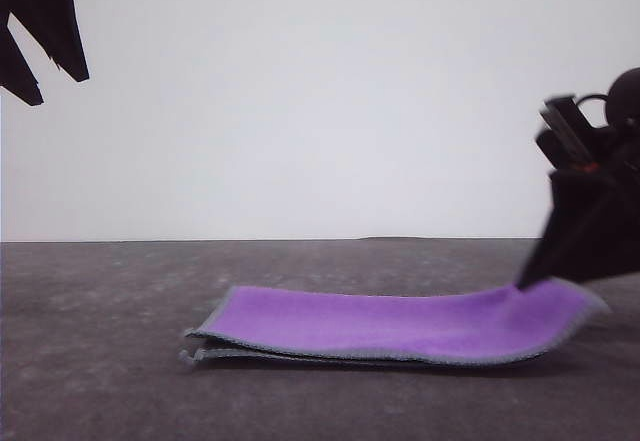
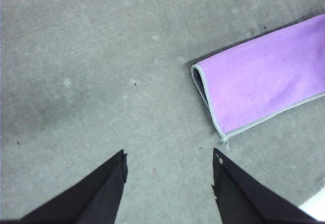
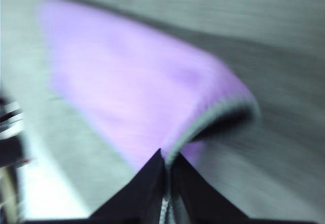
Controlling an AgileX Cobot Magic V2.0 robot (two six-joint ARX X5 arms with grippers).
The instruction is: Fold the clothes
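The clothes (image 1: 400, 323) lie on the dark grey table, folded over with the purple face up and grey stitched edging along the borders. My right gripper (image 1: 533, 279) is at the cloth's right end, shut on that edge and holding it slightly off the table. In the right wrist view the right gripper (image 3: 166, 162) pinches the grey hem of the clothes (image 3: 132, 97), and the picture is blurred. My left gripper (image 1: 40, 36) hangs high at the upper left, away from the cloth. In the left wrist view the left gripper (image 2: 170, 170) is open above bare table, with the clothes (image 2: 264, 84) beyond it.
The table (image 1: 100, 291) is a mottled dark grey surface running across the front view, with a plain white wall behind it. A pale strip (image 3: 40, 183) borders the table beside the right gripper.
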